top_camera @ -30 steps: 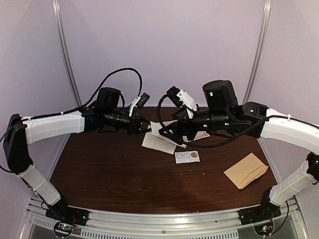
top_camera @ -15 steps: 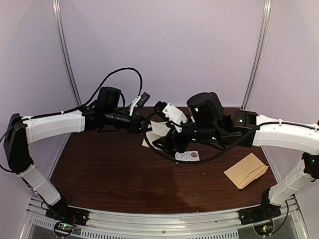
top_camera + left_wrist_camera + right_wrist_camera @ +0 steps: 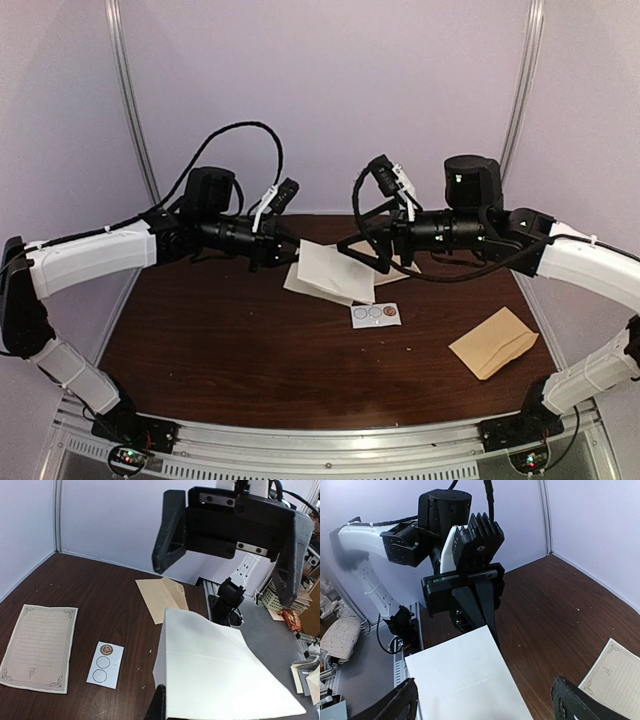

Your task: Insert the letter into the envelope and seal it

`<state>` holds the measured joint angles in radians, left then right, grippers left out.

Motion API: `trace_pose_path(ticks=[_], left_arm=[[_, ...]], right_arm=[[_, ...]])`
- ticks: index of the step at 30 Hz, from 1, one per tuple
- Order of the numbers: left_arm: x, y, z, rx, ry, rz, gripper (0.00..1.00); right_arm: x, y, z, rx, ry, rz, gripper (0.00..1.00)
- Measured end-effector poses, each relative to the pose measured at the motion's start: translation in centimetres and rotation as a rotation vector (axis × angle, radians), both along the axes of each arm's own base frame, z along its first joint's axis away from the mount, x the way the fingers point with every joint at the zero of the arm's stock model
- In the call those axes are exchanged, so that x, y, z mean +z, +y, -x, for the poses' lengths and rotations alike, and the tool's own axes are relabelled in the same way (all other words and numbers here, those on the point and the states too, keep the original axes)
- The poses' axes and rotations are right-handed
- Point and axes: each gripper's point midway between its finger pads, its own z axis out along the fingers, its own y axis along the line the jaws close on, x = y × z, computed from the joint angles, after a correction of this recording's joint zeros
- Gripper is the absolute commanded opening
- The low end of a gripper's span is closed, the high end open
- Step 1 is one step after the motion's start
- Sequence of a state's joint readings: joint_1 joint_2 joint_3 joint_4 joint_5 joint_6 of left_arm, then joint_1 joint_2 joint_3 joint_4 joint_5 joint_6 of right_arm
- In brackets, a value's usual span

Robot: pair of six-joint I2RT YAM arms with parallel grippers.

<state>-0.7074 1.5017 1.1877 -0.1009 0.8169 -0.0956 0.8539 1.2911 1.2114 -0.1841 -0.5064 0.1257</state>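
The right gripper (image 3: pixel 365 255) has drawn back rightward, jaws wide and empty; the left gripper (image 3: pixel 284 256) pinches the folded letter (image 3: pixel 330 270) aloft. Insertion is probably next: the envelope (image 3: pixel 493 342), flat at front right, needs holding open.

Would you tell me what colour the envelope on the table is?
The envelope is tan, clearest from the top view.

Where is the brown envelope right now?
In the top view the envelope lies flat on the table, on the right side near the front, just right of the white sticker card.
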Motion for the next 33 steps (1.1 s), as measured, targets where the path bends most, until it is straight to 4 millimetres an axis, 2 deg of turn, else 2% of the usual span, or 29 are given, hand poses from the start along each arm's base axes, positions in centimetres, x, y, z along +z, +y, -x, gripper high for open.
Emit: trace_pose_path(ticks=[6,10,19,24,29,33], left_arm=[[-0.3,-1.0,3.0,-0.109,-0.024,-0.008,0.0],[-0.5,-1.2,4.1,-0.15,-0.03,-0.013,0.0],[-0.5,-1.3,5.0,-0.193,-0.03,-0.009,0.0],[-0.6,-1.3,5.2,-0.201,-0.024,-0.01,0.0],[-0.6,-1.2,5.3,-0.208,-0.023,-0.008,0.0],[-0.6,-1.2,5.4,-0.211,-0.022,-0.007,0.0]], right_arm=[[-1.4,-0.5,0.1,0.101,0.119,-0.011,0.89],[-1.9,-0.7,0.5,0.139,0.171,-0.006,0.84],[-6.1,-0.1,1.4,0.202,0.325,0.083,0.66],[-6.6,-0.1,2.0,0.233,0.358,0.089,0.56],[-6.5,0.1,2.4,0.262,0.372,0.083,0.54],[-7.3,0.3,2.4,0.27,0.393,0.094,0.53]])
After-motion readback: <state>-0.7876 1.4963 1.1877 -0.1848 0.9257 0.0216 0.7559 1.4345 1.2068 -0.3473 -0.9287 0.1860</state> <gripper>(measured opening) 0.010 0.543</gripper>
